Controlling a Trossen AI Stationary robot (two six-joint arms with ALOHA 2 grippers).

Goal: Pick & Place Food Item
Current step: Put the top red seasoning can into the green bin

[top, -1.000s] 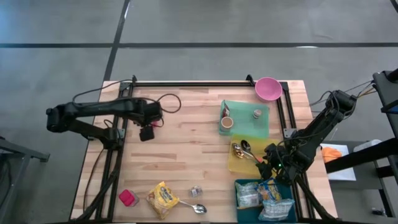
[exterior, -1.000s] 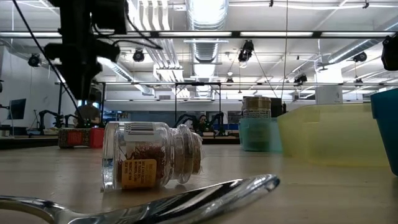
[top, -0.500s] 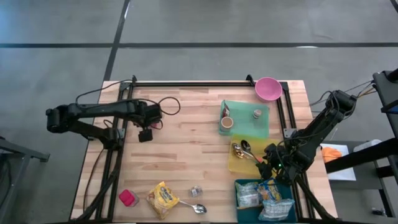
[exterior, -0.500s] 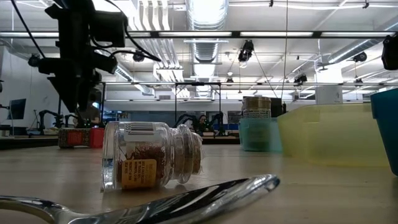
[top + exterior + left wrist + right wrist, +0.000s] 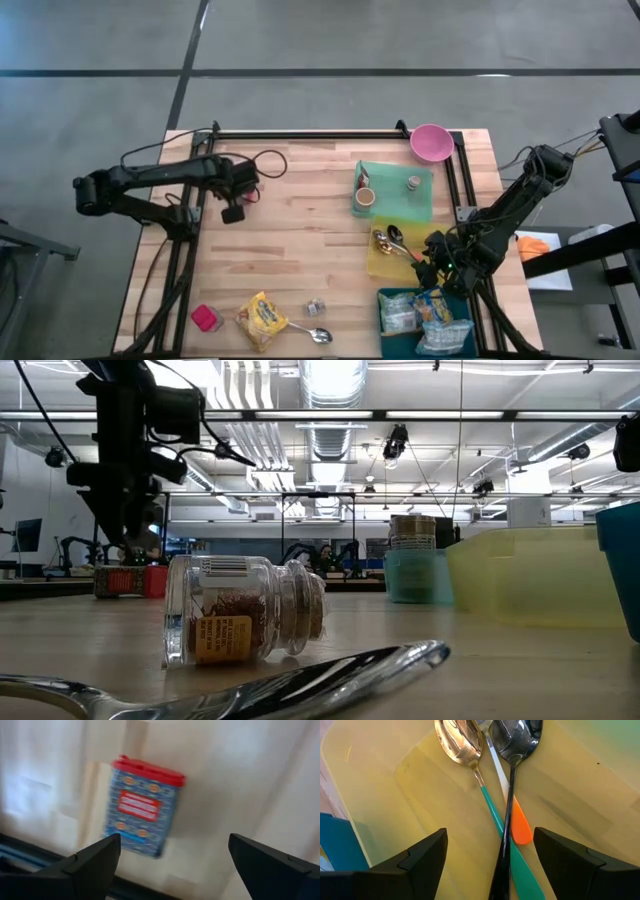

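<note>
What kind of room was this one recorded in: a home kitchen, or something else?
Most likely a robotics lab or workshop, not a kitchen. The low view shows an open ceiling with strip lights and exposed ducts, and more benches with equipment behind the jar. From above, the wooden table stands alone on a bare grey floor.

I can read no words anywhere. The spice jar [image 5: 245,622] lying near me has a barcode and an orange label, its print too small. The blue tin [image 5: 143,806] carries a red label, lettering blurred beyond reading.
</note>
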